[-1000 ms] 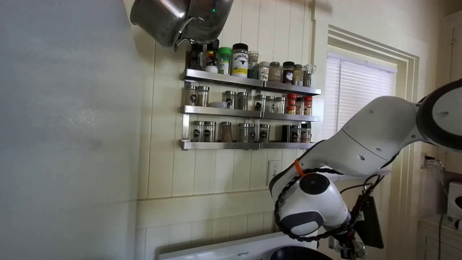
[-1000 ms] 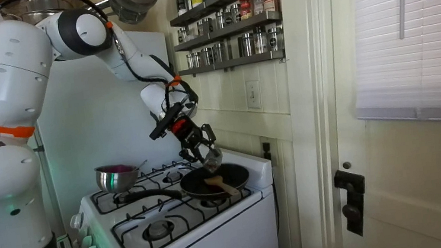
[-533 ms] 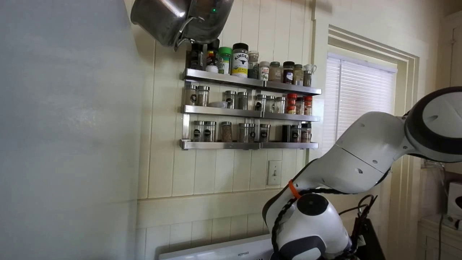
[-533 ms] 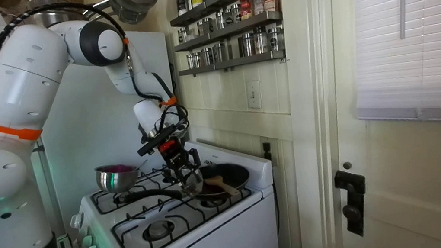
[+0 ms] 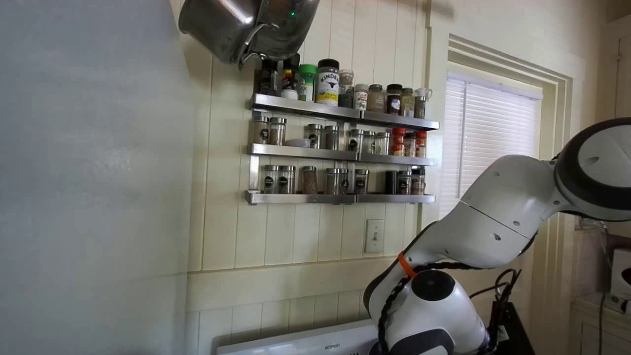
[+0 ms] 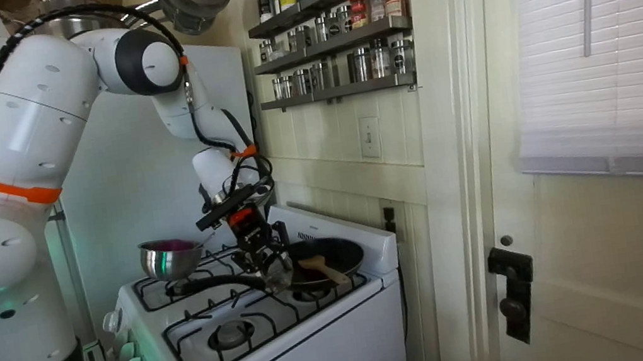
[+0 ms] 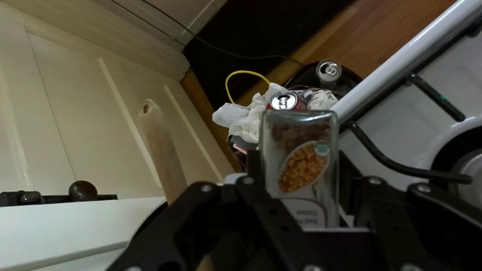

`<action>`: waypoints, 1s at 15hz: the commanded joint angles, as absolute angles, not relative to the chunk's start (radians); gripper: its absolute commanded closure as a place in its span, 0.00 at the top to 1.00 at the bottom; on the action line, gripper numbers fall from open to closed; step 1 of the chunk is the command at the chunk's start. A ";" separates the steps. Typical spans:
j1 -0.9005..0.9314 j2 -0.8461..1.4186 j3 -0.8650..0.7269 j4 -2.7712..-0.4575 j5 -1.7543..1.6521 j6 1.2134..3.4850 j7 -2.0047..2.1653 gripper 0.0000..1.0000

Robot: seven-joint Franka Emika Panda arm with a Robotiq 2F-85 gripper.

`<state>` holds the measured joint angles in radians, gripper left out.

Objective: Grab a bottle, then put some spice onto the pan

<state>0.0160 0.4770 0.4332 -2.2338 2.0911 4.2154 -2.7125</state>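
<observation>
A clear bottle (image 7: pixel 301 162) with an oval picture of red flakes on its label stands between the fingers in the wrist view. My gripper (image 6: pixel 269 263) is shut on it. Red flakes lie toward the bottle's far end; fingers hide its near end. In an exterior view the bottle is tilted and overlaps the left rim of the dark pan (image 6: pixel 348 251), near where the handle joins. Its height above the stove I cannot tell. A wooden spatula (image 6: pixel 321 268) rests in the pan, and its handle sticks up at the left in the wrist view.
A steel pot (image 6: pixel 165 264) stands on the stove's far left burner. The pan's long handle (image 6: pixel 209 282) crosses the grates. Spice shelves (image 5: pixel 305 198) hang on the wall above. A bin with cans (image 7: pixel 284 101) and paper is on the floor beside the stove.
In an exterior view the gripper and bottle have moved down and left, from over the pan to its left rim. Most of this came in the first half second; since then, only a slight shift.
</observation>
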 commanded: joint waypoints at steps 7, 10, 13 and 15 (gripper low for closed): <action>0.072 0.466 0.373 -2.231 2.113 4.194 -2.728 0.48; 0.072 0.466 0.373 -2.231 2.113 4.194 -2.728 0.48; 0.099 0.438 0.359 -2.241 2.097 4.247 -2.697 0.23; 0.251 0.359 0.163 -2.353 2.088 4.220 -2.652 0.23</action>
